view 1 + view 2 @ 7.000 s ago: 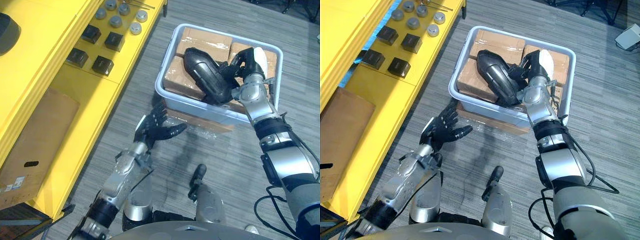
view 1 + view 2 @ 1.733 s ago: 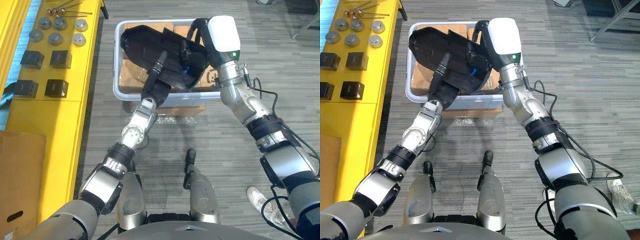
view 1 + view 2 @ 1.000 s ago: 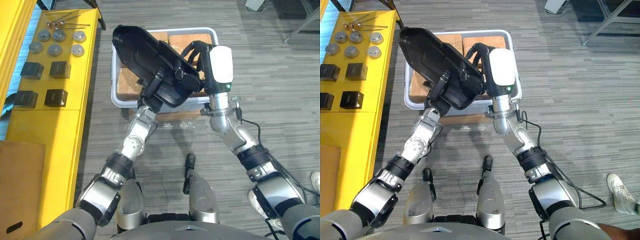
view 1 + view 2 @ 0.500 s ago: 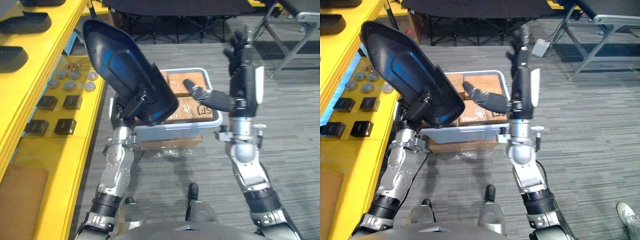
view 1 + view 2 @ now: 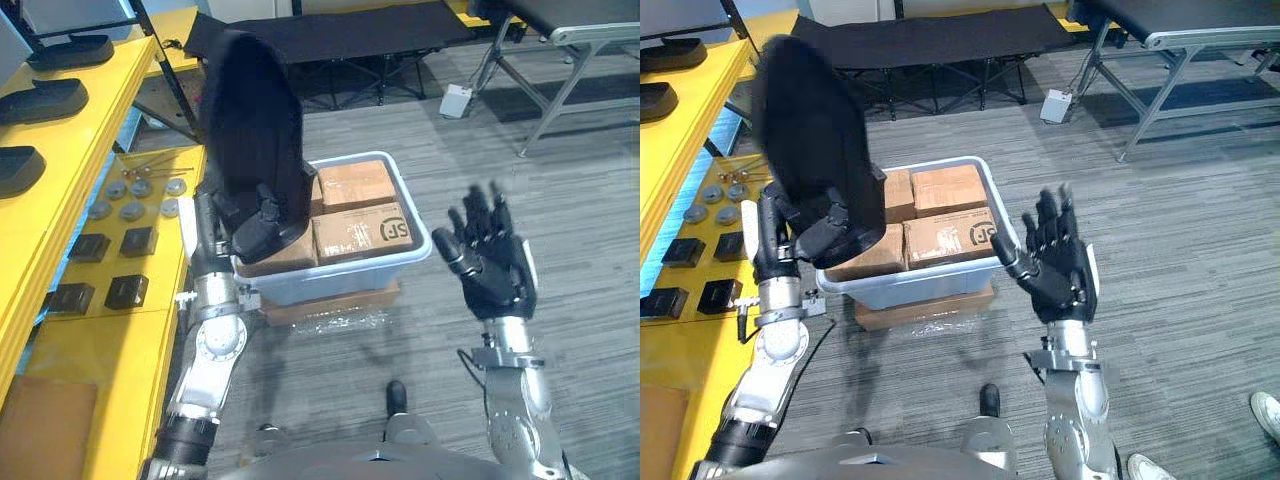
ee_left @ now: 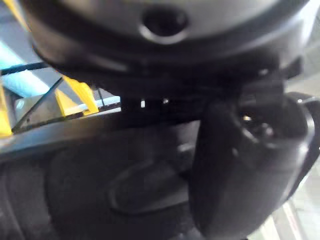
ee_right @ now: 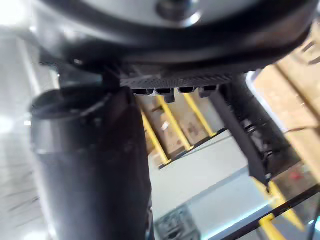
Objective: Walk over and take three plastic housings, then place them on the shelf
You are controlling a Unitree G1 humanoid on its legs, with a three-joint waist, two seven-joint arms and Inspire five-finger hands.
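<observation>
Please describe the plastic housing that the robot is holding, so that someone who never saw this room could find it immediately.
Find the pale tub of cardboard boxes on the floor beside the yellow shelf. Over its shelf-side end the left hand grips a large black housing, standing upright. The similar dark housings on the shelf lie flat; this one is raised and held.

The large black plastic housing is seen as matt and smooth. The pale grey plastic tub is given a slight gloss. The brown cardboard boxes are shown dull, and the grey floor is finely ribbed.
</observation>
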